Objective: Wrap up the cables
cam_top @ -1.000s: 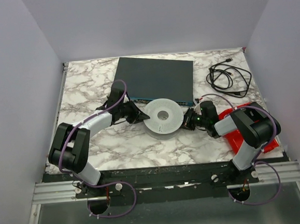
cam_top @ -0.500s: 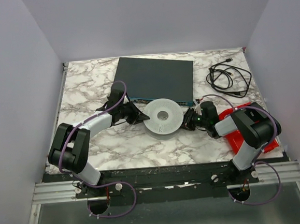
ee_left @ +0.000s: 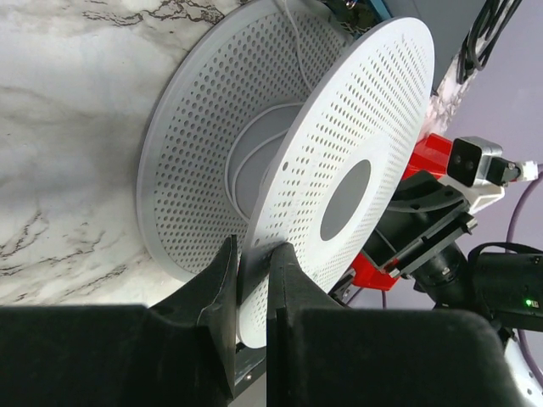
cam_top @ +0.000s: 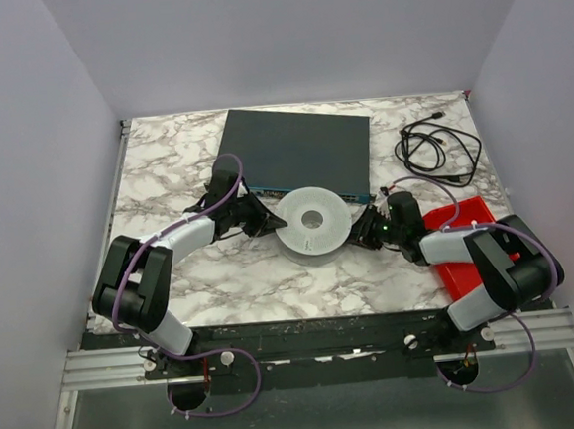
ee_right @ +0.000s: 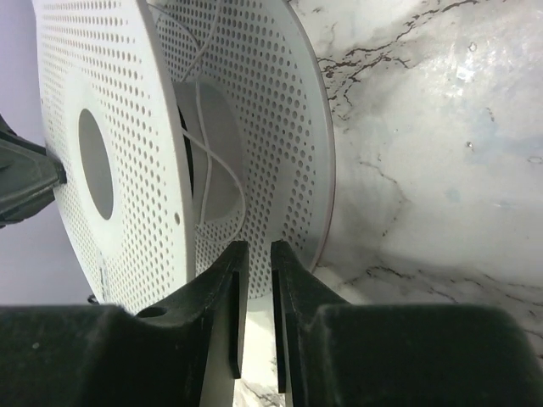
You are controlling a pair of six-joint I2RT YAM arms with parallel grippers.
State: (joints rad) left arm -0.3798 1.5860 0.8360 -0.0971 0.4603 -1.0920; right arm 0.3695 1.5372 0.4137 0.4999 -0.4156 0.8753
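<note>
A white perforated spool [cam_top: 310,221] lies flat on the marble table in front of the black box. The thin white wire [ee_left: 244,154] is looped loosely round its hub and also shows in the right wrist view [ee_right: 222,174]. My left gripper [cam_top: 268,222] is shut on the rim of the spool's upper flange [ee_left: 339,161], with the gripper's jaws [ee_left: 256,248] pinching its edge. My right gripper [cam_top: 362,232] sits at the spool's right rim. Its jaws [ee_right: 257,248] stand a narrow gap apart between the two flanges, with nothing visible between them.
A black flat box [cam_top: 302,149] lies just behind the spool. A coil of thicker black cords [cam_top: 439,150] lies at the back right. A red tray [cam_top: 467,260] sits under the right arm near the table's right edge.
The right arm's elbow has swung outward to the right and nearer, while its gripper stays at the spool's right rim. The left arm and the spool have barely moved.
</note>
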